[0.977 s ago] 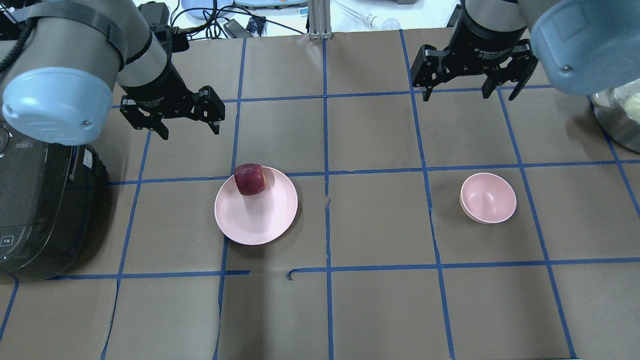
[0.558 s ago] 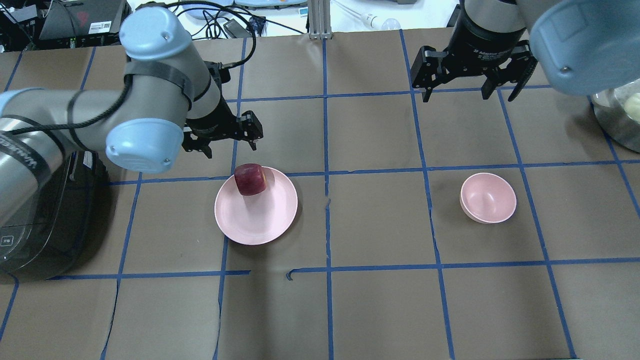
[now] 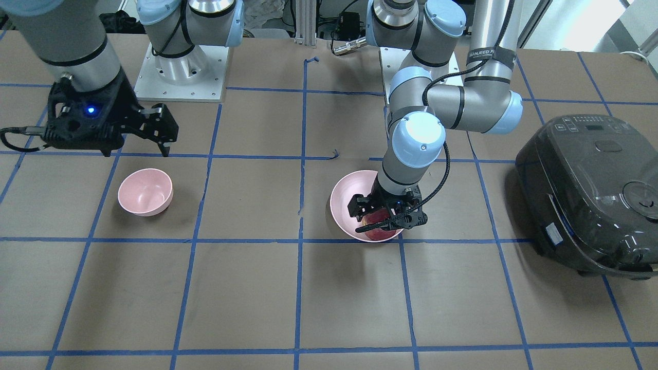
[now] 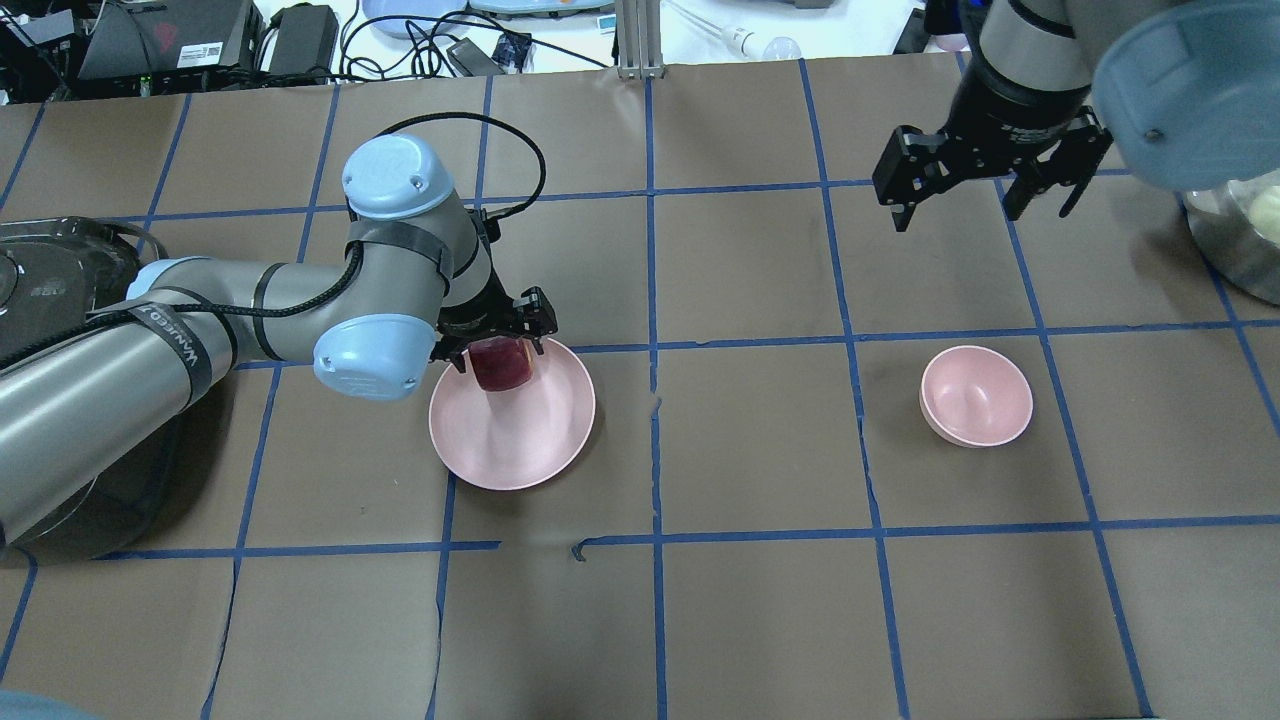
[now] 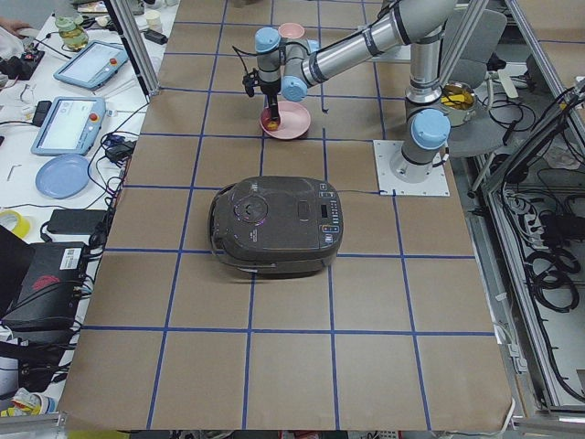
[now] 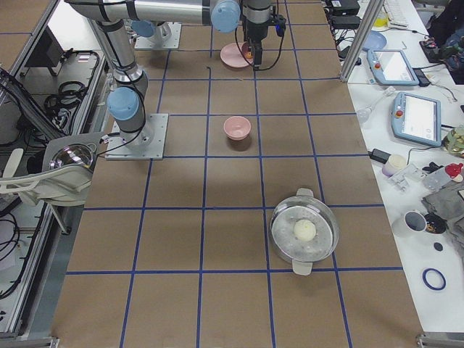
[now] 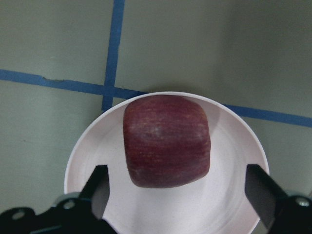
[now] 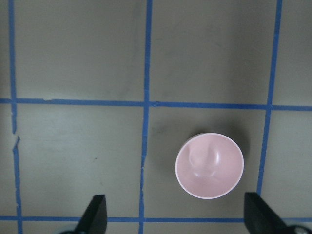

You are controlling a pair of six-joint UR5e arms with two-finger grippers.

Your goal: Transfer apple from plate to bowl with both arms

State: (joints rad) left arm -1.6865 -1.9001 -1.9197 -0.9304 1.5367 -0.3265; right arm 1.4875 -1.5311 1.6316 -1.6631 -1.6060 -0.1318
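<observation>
The dark red apple sits at the far-left rim of the pale pink plate. My left gripper is open and lowered over the apple. In the left wrist view its fingers stand wide on either side of the apple, not touching it, above the plate. The small pink bowl stands empty to the right. My right gripper is open, high and beyond the bowl. The right wrist view shows the bowl below it.
A black rice cooker stands at the left edge, beside my left arm. A metal pot holding a pale round thing stands at the right edge. Blue tape lines cross the brown table between plate and bowl.
My left arm swung in and came down, so the open gripper now straddles the apple. My right gripper shifted a little to the right. Apple, plate and bowl have not moved.
</observation>
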